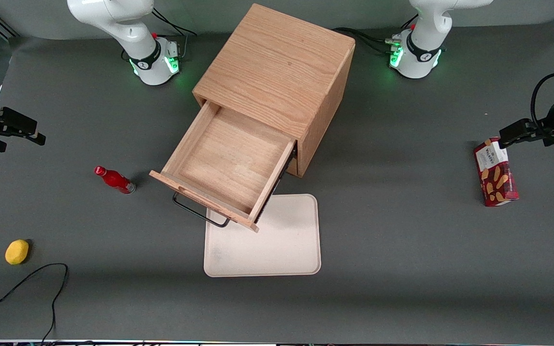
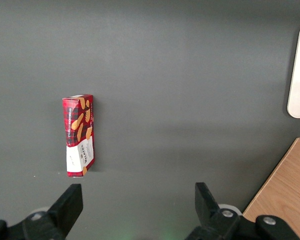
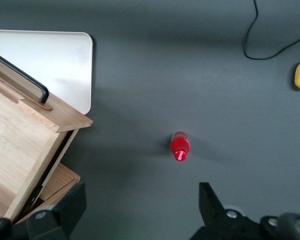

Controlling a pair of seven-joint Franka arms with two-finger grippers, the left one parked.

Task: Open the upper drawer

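The upper drawer (image 1: 229, 166) stands pulled well out of the oak cabinet (image 1: 277, 72), its wide, shallow wooden box open to view and bare inside. Its thin black bar handle (image 1: 199, 211) runs along the flat front, which overhangs one corner of the white tray (image 1: 267, 245) lying on the grey table (image 1: 402, 269), nearer the front camera than the cabinet. In the right wrist view, the top of the bottom drawer (image 3: 57, 182) shows below the pulled-out box.

Toward the working arm's end of the table, a small red bottle (image 1: 115, 180) stands apart from the drawer's corner; a yellow lemon (image 1: 17, 252) lies closer to the near edge, with a black cable (image 1: 41, 283) beside it.

The gripper (image 3: 140, 210) hangs above the table over the bottle's area, fingers spread wide and holding nothing.

A red biscuit box (image 1: 495, 172) lies toward the parked arm's end.
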